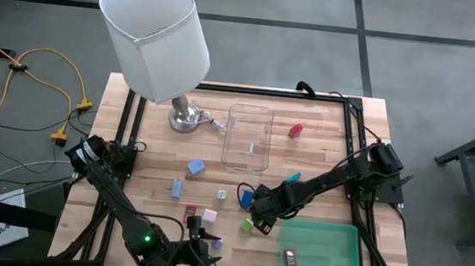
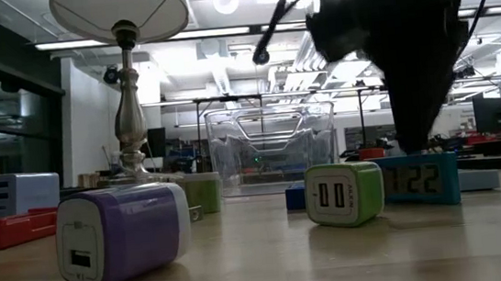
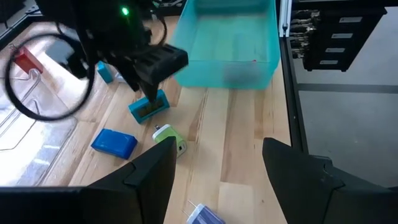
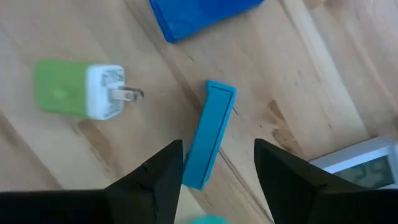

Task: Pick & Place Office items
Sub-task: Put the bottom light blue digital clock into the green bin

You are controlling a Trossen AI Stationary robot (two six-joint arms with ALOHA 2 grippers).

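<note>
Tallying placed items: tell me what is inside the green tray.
One small red piece lies in the green tray, near its left end. Nothing covers it from above, so nothing is hidden.

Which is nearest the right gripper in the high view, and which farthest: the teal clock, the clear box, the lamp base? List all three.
From the right gripper:
1. Teal clock, directly at its fingertips.
2. Clear box, farther up the table's middle.
3. Lamp base, beyond the box, toward the left arm's side.
</note>
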